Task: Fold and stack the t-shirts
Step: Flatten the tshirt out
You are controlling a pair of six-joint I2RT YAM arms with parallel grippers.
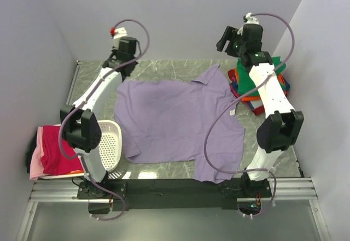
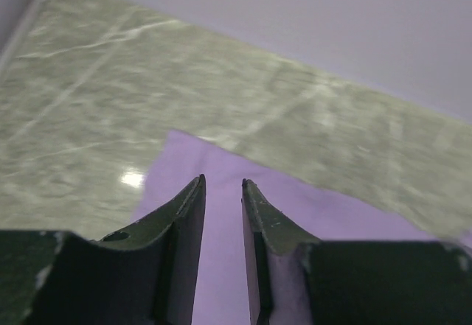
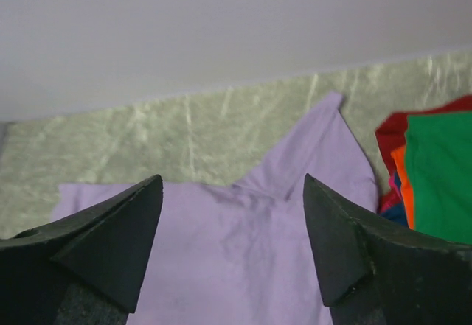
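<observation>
A lavender t-shirt (image 1: 180, 121) lies spread flat across the middle of the table, one sleeve pointing to the far right. My left gripper (image 1: 114, 63) hovers above its far left corner (image 2: 221, 266); the left gripper (image 2: 223, 183) has its jaws a narrow gap apart with nothing between them. My right gripper (image 1: 225, 40) is raised over the far right sleeve; in its wrist view the right gripper (image 3: 232, 185) is wide open and empty above the lavender cloth (image 3: 243, 259). Folded t-shirts (image 1: 273, 80) sit stacked at the right, green (image 3: 439, 174) on top of orange, blue and red.
A white perforated basket (image 1: 112, 142) stands near the left arm's base. Magenta and pink t-shirts (image 1: 54, 151) lie in a heap at the left edge. Grey walls close in the back and both sides. The right arm reaches over the folded stack.
</observation>
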